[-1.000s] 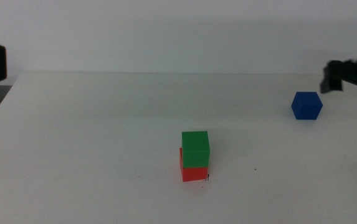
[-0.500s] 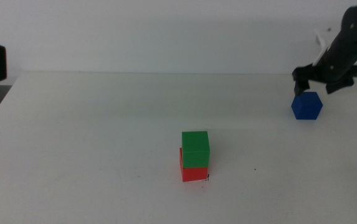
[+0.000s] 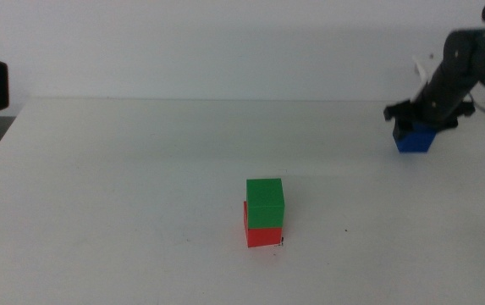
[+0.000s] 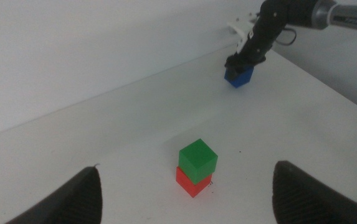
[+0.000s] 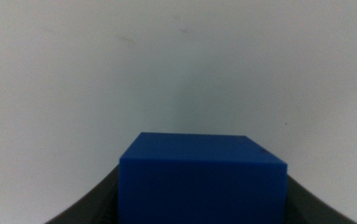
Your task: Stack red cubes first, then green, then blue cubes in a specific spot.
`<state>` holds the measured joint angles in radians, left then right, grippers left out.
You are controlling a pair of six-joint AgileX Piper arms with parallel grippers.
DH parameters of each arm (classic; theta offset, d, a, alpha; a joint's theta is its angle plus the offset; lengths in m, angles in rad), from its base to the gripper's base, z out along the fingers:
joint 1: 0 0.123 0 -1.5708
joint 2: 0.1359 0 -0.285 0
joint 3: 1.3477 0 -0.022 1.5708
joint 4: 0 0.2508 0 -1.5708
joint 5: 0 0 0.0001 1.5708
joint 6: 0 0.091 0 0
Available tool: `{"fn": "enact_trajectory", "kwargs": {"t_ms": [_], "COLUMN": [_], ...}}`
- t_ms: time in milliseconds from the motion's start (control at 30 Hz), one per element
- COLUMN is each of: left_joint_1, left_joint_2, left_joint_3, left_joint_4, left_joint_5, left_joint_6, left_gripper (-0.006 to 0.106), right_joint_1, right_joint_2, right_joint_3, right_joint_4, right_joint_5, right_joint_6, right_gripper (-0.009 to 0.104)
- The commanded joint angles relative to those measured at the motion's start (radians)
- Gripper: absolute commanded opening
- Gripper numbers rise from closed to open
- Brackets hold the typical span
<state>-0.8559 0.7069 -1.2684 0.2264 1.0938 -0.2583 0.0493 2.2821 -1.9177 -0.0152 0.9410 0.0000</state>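
Blue cube (image 3: 414,140) is held just above the white table (image 3: 124,186) at the far right side, with the right gripper (image 3: 418,117) lowered over its top. Seen from the middle camera, the dark jaws straddle the cube's upper part, one showing at its left shoulder and the other toward its right, while the lower half of the cube remains visible beneath them. The right wrist camera shows the blue cube (image 5: 203,177) filling the space between the two jaws, whose dark inner faces curve up on either side of it; they press on the cube's sides, and the cube is lifted just off the table.

Near the middle of the table, well apart from the blue cube, the green cube (image 3: 265,202) stands on the red cube (image 3: 263,233), the green one shifted slightly to the right so that a sliver of red shows at its left. A tiny black tick (image 3: 282,241) lies on the tabletop at the red cube's lower right corner, and a lone black speck (image 3: 347,230) sits farther right.

The left gripper (image 4: 184,199) hangs above the near left part of the table with its jaws spread wide and nothing between them; its camera takes in the green cube (image 4: 197,159) on the red cube (image 4: 190,181), and beyond them the right gripper (image 4: 245,59) over the blue cube (image 4: 238,75).
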Motion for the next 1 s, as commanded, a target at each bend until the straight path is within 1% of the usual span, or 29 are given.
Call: {"fn": "enact_trajectory", "kwargs": {"t_ms": [0, 67, 133, 167, 233, 300, 367, 433, 467, 500, 533, 633, 967], "left_joint_1": [-0.002, -0.002, -0.002, -0.002, -0.002, -0.002, -0.002, -0.002, -0.002, -0.002, -0.002, -0.002, -0.002], "left_joint_2": [-0.004, -0.004, -0.004, -0.004, -0.004, -0.004, -0.004, -0.004, -0.004, -0.004, -0.004, -0.004, -0.004], "left_joint_3": [0.001, 0.001, 0.001, 0.001, 0.001, 0.001, 0.001, 0.001, 0.001, 0.001, 0.001, 0.001, 0.001], "left_joint_4": [0.002, 0.002, 0.002, 0.002, 0.002, 0.002, 0.002, 0.002, 0.002, 0.002, 0.002, 0.002, 0.008], "left_joint_5": [-0.013, -0.013, -0.013, -0.013, -0.013, -0.013, -0.013, -0.013, -0.013, -0.013, -0.013, -0.013, -0.013], "left_joint_6": [-0.001, -0.001, -0.001, -0.001, -0.001, -0.001, -0.001, -0.001, -0.001, -0.001, -0.001, -0.001, -0.001], "left_gripper": [0.094, 0.094, 0.094, 0.094, 0.094, 0.094, 0.094, 0.094, 0.094, 0.094, 0.094, 0.094, 0.094], "right_joint_1": [0.033, 0.089, 0.165, 0.217, 0.319, 0.439, 0.557, 0.665, 0.702, 0.742, 0.774, 0.818, 0.814], "right_joint_2": [-0.102, -0.17, -0.238, -0.281, -0.369, -0.444, -0.489, -0.502, -0.502, -0.499, -0.491, -0.471, -0.355], "right_joint_3": [-0.008, -0.006, 0.004, 0.022, 0.067, 0.113, 0.143, 0.152, 0.152, 0.152, 0.152, 0.152, 0.152], "right_joint_4": [-0.008, -0.026, -0.089, -0.118, -0.141, -0.172, -0.25, -0.357, -0.398, -0.416, -0.409, -0.349, -0.32], "right_joint_5": [0.044, 0.127, 0.202, 0.22, 0.237, 0.26, 0.28, 0.28, 0.28, 0.28, 0.28, 0.28, 0.28], "right_joint_6": [0.059, 0.124, 0.206, 0.245, 0.294, 0.383, 0.519, 0.67, 0.71, 0.746, 0.776, 0.815, 0.811], "right_gripper": [0.005, 0.005, 0.005, 0.005, 0.005, 0.005, 0.005, 0.005, 0.005, 0.006, 0.006, 0.006, 0.006]}}
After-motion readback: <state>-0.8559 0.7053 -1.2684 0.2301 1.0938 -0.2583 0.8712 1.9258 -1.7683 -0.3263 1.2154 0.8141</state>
